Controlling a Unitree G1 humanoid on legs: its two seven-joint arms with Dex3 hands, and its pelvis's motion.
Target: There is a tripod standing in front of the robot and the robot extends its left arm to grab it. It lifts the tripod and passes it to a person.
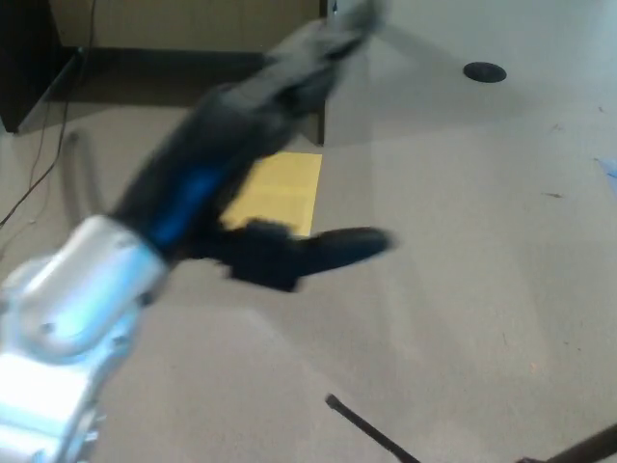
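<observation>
While left hand [299, 253] blurs mid-frame, we can't tell its grasp state; tripod [371, 436] shows only as legs at bottom edge, apart from hand, presumably with person now.

The left arm [145, 251] is seen reaching in from the lower left, heavily blurred, its silver joint low at the left edge and its black forearm rising toward the top centre. A dark blurred shape, apparently the left hand [299, 253], is shown over the beige floor [463, 289]; its fingers cannot be made out. A yellow sheet [284, 188] lies on the floor, partly covered by the arm. Thin dark tripod legs [371, 434] are seen at the bottom right. A round dark floor port [483, 71] lies at the upper right.
</observation>
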